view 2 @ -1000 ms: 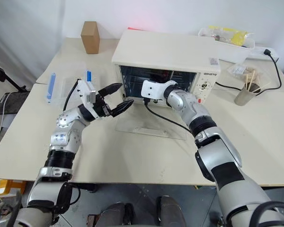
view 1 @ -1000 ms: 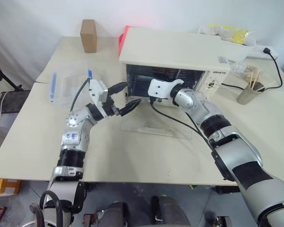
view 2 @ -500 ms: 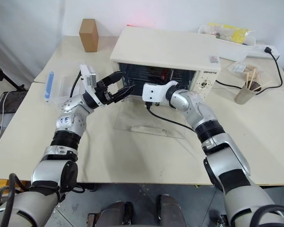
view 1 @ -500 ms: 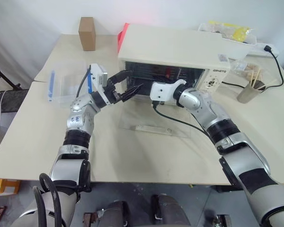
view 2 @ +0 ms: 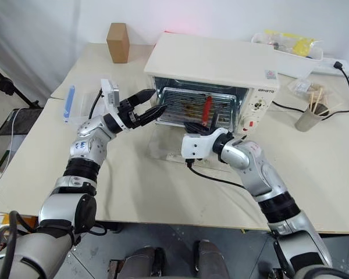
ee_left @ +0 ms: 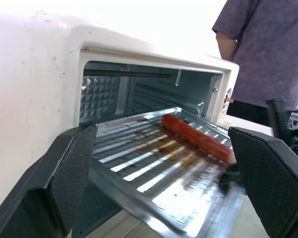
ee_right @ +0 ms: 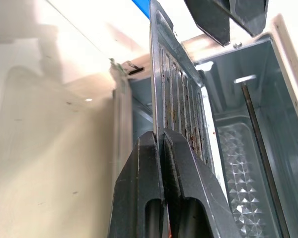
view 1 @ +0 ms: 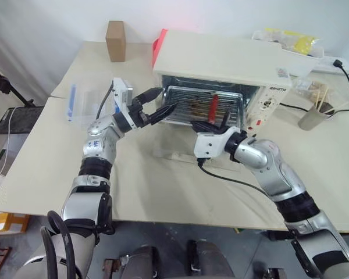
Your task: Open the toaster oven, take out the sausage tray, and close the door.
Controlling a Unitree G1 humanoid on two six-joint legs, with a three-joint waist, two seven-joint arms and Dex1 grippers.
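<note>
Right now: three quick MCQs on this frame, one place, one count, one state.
1. Where is the sausage tray?
A. on the table
B. partly slid out of the toaster oven
C. on the oven's top

2. How many sausages lie on the tray?
A. one
B. two
C. three

3. How is the door?
A. shut
B. half raised
C. folded down flat

B: the tray juts from the oven's mouth, its front rim pinched by the right gripper.
A: a single red one shows.
C: the glass lies on the table.
</note>
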